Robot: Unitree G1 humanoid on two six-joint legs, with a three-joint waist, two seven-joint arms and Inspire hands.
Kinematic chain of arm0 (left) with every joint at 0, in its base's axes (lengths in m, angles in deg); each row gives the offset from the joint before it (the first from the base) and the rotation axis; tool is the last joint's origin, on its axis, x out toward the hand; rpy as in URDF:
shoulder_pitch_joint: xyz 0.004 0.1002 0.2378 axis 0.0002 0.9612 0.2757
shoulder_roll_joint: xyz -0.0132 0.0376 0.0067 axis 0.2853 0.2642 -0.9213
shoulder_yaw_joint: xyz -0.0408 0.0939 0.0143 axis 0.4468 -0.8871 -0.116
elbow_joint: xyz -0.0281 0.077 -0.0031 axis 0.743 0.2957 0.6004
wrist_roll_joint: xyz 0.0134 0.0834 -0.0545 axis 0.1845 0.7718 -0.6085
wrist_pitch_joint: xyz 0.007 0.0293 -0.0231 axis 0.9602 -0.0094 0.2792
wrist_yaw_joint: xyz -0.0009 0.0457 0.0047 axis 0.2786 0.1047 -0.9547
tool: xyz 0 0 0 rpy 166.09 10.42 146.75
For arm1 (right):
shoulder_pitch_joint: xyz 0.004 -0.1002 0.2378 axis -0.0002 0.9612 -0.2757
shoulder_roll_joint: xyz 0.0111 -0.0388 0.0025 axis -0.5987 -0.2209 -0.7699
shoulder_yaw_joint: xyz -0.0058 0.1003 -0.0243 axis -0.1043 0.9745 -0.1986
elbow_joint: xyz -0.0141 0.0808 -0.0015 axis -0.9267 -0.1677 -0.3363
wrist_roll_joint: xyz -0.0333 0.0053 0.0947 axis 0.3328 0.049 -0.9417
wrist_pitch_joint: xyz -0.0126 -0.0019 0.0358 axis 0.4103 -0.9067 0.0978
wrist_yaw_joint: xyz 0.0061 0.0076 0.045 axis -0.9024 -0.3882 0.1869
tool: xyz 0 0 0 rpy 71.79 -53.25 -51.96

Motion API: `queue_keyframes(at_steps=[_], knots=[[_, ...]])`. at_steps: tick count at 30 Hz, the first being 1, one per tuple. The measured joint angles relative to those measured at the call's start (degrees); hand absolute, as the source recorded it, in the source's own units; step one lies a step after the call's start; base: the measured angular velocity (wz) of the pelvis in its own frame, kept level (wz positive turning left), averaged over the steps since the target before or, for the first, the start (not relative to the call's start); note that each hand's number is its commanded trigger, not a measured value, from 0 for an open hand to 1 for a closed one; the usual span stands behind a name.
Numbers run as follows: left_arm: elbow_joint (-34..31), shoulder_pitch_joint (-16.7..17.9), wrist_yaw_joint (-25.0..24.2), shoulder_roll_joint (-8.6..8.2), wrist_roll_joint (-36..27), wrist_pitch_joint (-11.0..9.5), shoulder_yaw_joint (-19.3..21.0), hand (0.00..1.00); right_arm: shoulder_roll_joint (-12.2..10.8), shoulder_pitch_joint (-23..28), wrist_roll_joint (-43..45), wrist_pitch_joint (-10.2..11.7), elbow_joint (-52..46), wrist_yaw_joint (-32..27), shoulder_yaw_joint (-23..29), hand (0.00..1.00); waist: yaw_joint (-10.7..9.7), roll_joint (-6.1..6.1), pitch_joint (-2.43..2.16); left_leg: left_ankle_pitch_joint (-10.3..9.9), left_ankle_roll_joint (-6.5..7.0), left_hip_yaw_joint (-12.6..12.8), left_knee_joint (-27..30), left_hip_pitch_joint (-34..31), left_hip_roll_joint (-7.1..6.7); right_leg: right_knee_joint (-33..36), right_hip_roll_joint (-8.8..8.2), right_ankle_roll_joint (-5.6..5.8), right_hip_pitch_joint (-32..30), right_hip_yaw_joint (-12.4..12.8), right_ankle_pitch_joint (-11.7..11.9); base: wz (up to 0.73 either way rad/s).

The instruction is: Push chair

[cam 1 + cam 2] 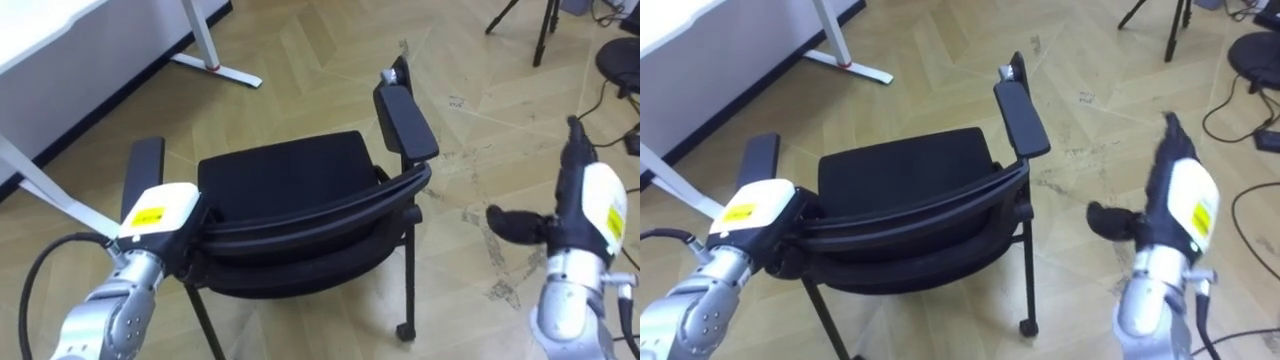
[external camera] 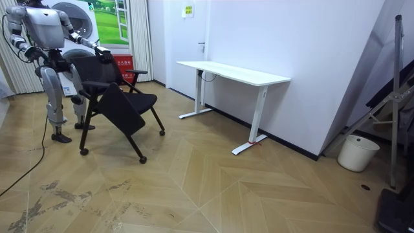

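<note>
Black chair (image 1: 290,180) just ahead. The left hand (image 1: 157,212) is against its backrest, fingers hidden, can't tell the grip; the right hand (image 1: 590,205) is apart from it, fingers straight, empty.

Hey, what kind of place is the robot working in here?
Probably an office or a lab test room: a white desk stands against a bare wall, a black chair sits on the wood floor, and a tripod stands nearby.
</note>
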Motion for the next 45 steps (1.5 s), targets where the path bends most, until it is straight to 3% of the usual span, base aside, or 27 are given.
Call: queue_keyframes(at_steps=[7, 11, 15, 24, 33, 45], knots=[[0.30, -0.77, 0.13, 0.74, -0.14, -1.08, 0.00, 1.00, 4.52, -1.70, 4.50, 0.03, -3.27, 5.03, -3.88, 0.00, 0.96, -0.58, 0.15, -0.01, 0.01, -0.03, 0.02, -0.24, 0.00, 0.71, 0.07, 0.04, -0.91, 0.60, -0.02, -0.04], [0.88, -1.54, 0.72, 0.98, -0.14, -2.35, -0.13, 1.00, 5.84, -1.71, 6.66, 0.13, -4.93, 8.27, -5.60, 0.00, 1.57, -1.19, 0.38, 0.00, 0.01, -0.22, 0.01, -0.18, 0.03, 0.75, 0.08, 0.04, -0.76, 0.41, -0.02, 0.00], [0.93, -2.18, 0.96, 2.41, -0.42, -3.10, -1.14, 1.00, 7.26, -1.66, 9.90, 0.28, -5.07, 14.16, -8.96, 0.00, 1.76, -2.01, 0.15, 0.00, 0.01, -0.58, -0.02, -0.32, 0.07, -0.18, 0.07, 0.07, -0.30, -0.02, 0.20, 0.05], [1.10, -2.71, 0.96, 4.30, -1.78, -5.21, -2.17, 1.00, 11.72, -1.42, 13.30, 1.87, -5.10, 21.36, -12.11, 0.00, 2.37, -2.04, 0.13, -0.11, 0.19, -0.98, -0.10, -0.45, 0.12, -0.21, 0.05, 0.08, -0.13, -0.88, 0.21, 0.03], [1.17, -2.92, 0.91, 4.61, -2.22, -6.25, -2.16, 1.00, 12.55, -1.22, 16.04, 2.75, -7.85, 27.16, -12.52, 0.00, 2.64, -1.95, 0.17, -0.12, 0.20, -1.71, -0.08, -0.73, 0.11, -0.23, 0.01, 0.08, -0.28, -1.18, 0.21, 0.01], [1.67, -3.25, 1.54, 4.60, -2.24, -7.41, -2.46, 1.00, 12.94, -1.20, 20.22, 2.71, -8.79, 27.95, -12.46, 0.00, 2.59, -1.48, 0.22, -0.12, 0.20, -3.05, 0.03, -1.50, 0.11, -0.27, -0.02, 0.08, -0.36, -2.62, 0.21, 0.05]])
